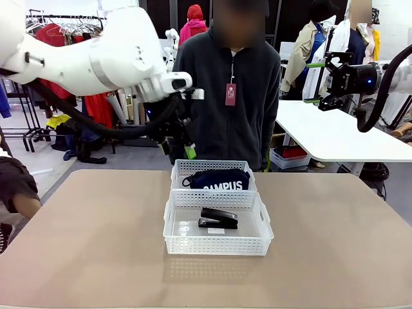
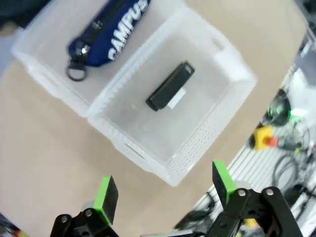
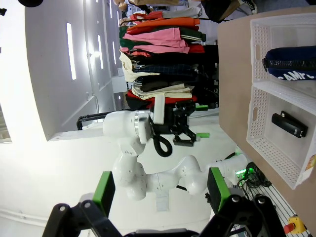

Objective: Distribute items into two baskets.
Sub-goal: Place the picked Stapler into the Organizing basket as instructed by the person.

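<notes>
Near basket: black stapler, centre. Far basket, touching at 12 o'clock: navy CAMPUS pouch. Left gripper, right gripper: jaws wide, empty, raised.

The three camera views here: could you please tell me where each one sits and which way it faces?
Front view: between the arms, facing the person across the table; left gripper shows.
Left wrist view: above the table, looking down on both baskets; own open left gripper.
Right wrist view: raised off to the side, rolled; own open right gripper.
Shared: pouch and stapler.
</notes>
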Robot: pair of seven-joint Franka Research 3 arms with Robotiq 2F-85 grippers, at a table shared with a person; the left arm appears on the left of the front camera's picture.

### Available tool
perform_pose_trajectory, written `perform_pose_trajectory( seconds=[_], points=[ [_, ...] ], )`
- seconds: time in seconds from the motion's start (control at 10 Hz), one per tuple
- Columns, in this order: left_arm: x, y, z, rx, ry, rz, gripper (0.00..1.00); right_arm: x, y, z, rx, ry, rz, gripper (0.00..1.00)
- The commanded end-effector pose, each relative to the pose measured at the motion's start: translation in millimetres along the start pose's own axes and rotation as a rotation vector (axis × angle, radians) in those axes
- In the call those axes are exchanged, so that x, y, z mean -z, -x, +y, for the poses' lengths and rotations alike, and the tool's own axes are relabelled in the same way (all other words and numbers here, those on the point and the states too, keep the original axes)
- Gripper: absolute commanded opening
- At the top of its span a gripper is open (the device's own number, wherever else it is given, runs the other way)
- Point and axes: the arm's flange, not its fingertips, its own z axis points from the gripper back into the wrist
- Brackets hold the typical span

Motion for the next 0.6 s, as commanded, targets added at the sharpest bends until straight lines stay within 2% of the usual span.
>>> perform_pose_trajectory(
  seconds=[0.0, 0.2, 0.4, 0.5],
  points=[
    [-29.7, 3.2, 23.1, -0.229, 0.103, -0.099, 1.0, 1.2, 0.2, 4.0, 0.006, -0.018, -0.002, 1.0],
    [-59.7, 16.4, 48.8, -0.327, 0.243, -0.178, 1.0, 1.2, 0.2, 4.0, 0.006, -0.018, -0.002, 1.0],
    [-88.4, 37.7, 84.5, -0.364, 0.45, -0.342, 1.0, 1.2, 0.2, 4.0, 0.006, -0.018, -0.002, 1.0],
    [-98.0, 46.7, 99.3, -0.38, 0.503, -0.411, 1.0, 1.2, 0.2, 4.0, 0.006, -0.018, -0.002, 1.0]
  ],
)
